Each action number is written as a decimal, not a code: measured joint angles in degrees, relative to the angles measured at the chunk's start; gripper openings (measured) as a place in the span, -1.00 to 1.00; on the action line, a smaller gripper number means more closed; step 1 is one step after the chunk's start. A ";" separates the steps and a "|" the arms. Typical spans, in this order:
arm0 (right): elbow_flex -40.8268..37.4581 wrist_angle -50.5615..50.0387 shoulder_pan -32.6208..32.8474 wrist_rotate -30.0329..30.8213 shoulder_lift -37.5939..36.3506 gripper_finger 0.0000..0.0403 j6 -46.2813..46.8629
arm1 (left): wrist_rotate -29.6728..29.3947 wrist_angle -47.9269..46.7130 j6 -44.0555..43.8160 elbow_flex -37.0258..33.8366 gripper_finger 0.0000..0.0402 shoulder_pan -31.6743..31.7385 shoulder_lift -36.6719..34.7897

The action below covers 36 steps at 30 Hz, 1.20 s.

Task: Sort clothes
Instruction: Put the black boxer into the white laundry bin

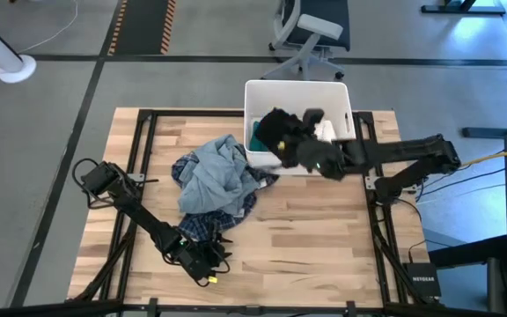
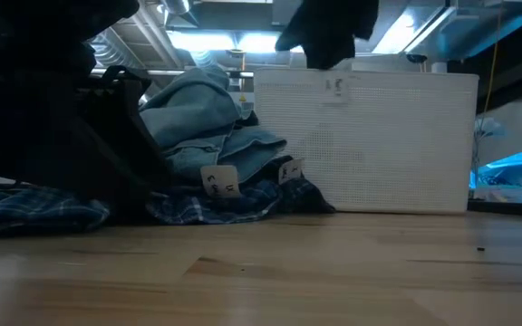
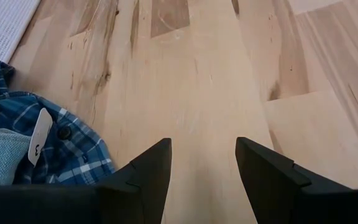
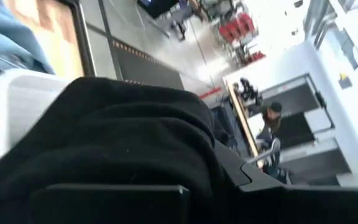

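Observation:
My right gripper (image 1: 313, 158) hangs above the white bin's (image 1: 341, 92) near wall, shut on a black garment (image 1: 287, 134). In the low view that garment (image 2: 329, 32) hangs above the bin (image 2: 370, 136), and it covers the lower left and middle of the right wrist view (image 4: 123, 143). A light blue-grey garment (image 1: 214, 174) lies heaped on a dark blue plaid one (image 1: 208, 220) left of the bin. A teal piece (image 1: 255, 136) shows inside the bin. My left gripper (image 1: 202, 262) stands open near the table's near edge, beside the plaid garment (image 3: 67, 146) with its white tag (image 3: 39, 134). My right gripper holds the black garment by a bunched part (image 1: 302, 151); the cloth itself covers the fingers, so the exact part and number of layers cannot be told. It comes at it from the table's right, nearly level. The garment is lifted clear and hangs slack over the bin.
Bare wooden table (image 1: 324, 238) lies right of and nearer than the pile. Black frame rails (image 1: 372, 220) run along the table's sides. An office chair (image 1: 311, 31) stands on the floor beyond the bin.

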 joint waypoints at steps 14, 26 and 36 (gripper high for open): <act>0.02 1.53 -15.50 -15.34 2.05 -0.85 -0.22 | 0.02 -0.40 -0.02 -0.02 -0.13 0.00 0.00; 0.02 0.38 -18.76 -20.73 3.04 -0.08 4.38 | 0.03 -1.44 -0.33 -0.02 -0.13 0.00 0.00; 0.02 -15.18 -18.67 -26.34 2.91 0.36 9.51 | 0.06 -1.35 -0.48 -0.02 -0.13 0.00 0.00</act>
